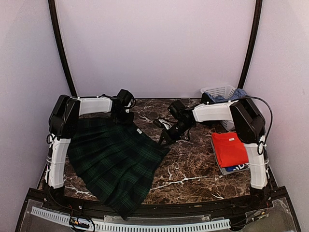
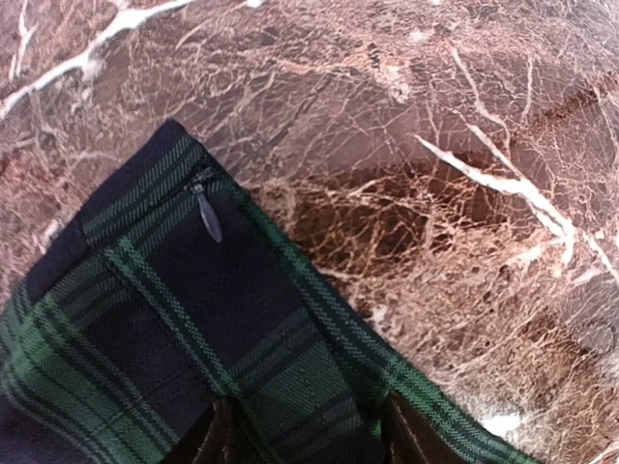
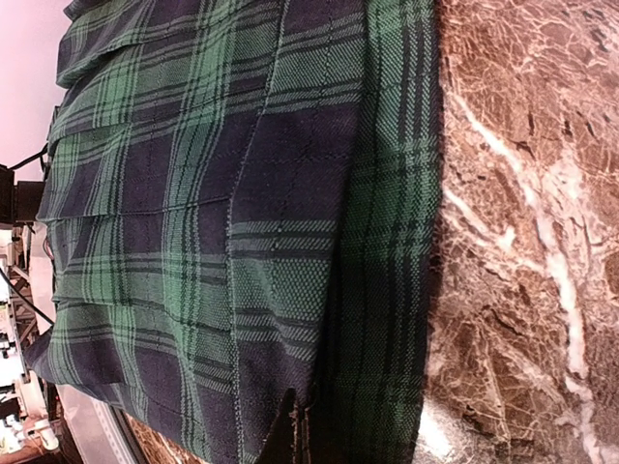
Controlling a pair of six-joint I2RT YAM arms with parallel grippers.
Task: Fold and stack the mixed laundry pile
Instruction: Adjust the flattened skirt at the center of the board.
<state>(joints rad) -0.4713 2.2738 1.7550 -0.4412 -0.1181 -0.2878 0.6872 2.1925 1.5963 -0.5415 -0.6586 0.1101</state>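
Left pincer [image 2: 309,440]: jaws apart. Only the two fingers [image 2: 218,440] show on my left wrist cam, and the bottom frame edge cuts off the rest. Flat cloth lies between them. I can't see whether the tips press on it.

It sits at the waistband corner of the dark green tartan pleated skirt [image 1: 116,159], with the zip pull [image 2: 208,217] just ahead of the fingers. The marble tabletop [image 1: 193,169] is bare past the waistband.

Right pincer [image 3: 295,435]: jaws together, tips right at the skirt's side edge. It reads as a dark sliver at the bottom of the frame, so I can't make out whether a fold is nipped in it. From the top cam it is at the skirt's right corner, but the arm's own body blocks the contact point.

The skirt is spread flat over the left-centre of the tabletop. Its near hem hangs over the front edge, and part of its far left is hidden under the left arm.

On the right, a red-orange T-shirt [image 1: 229,147] lies folded on a blue T-shirt [image 1: 237,167], of which only a strip with white print shows. Both are on a grey tray [image 1: 221,169], partly behind the right arm.

At the far right, a white slotted basket [image 1: 217,91] holds a light blue patterned garment [image 1: 232,98], mostly hidden by the arm.
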